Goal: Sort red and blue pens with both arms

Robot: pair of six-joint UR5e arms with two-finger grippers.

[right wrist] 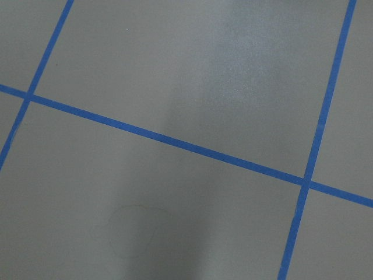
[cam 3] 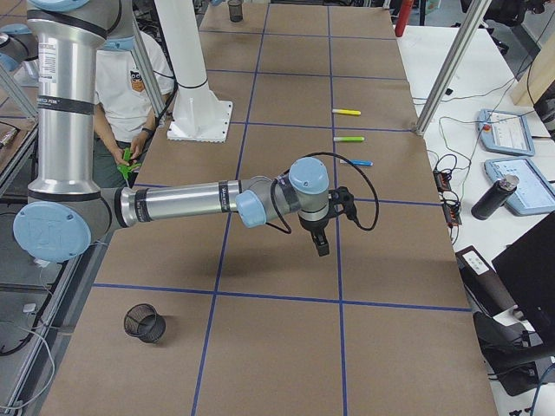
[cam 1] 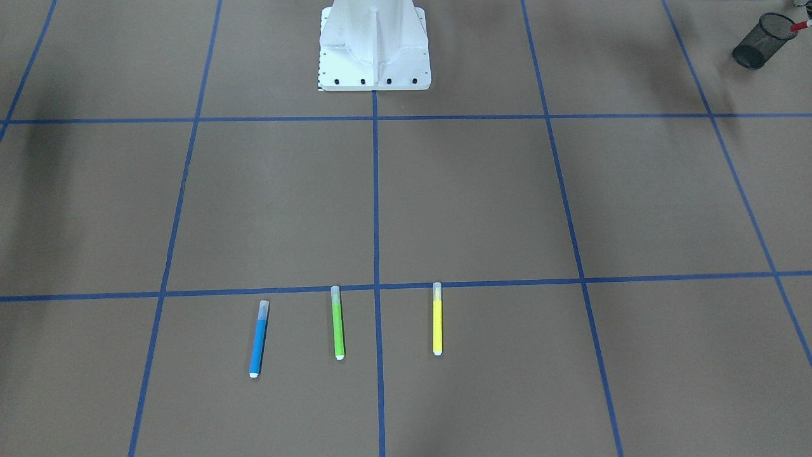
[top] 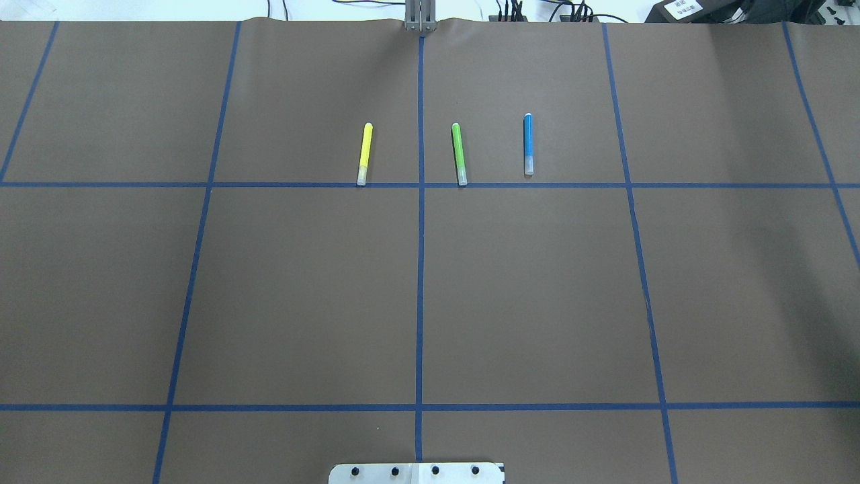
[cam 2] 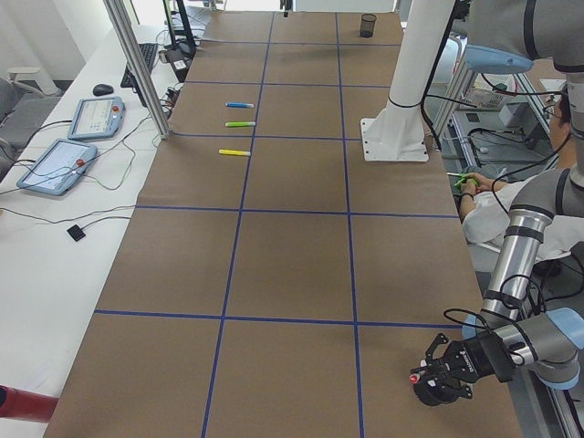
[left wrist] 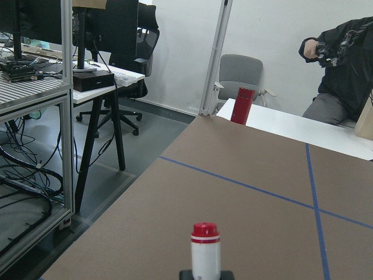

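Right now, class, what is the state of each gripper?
Left gripper: closed on the red-capped marker.
Right gripper: open and empty.

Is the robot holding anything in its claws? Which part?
The left claw holds the red-capped marker by its white barrel, red cap sticking out. The right claw seems to hold nothing.

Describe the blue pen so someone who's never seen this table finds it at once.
On the brown, blue-taped table, three pens lie in a row across from the white robot base. The blue pen is the end one on the robot's right, beside the green pen, the yellow pen farthest; only its barrel is blue.
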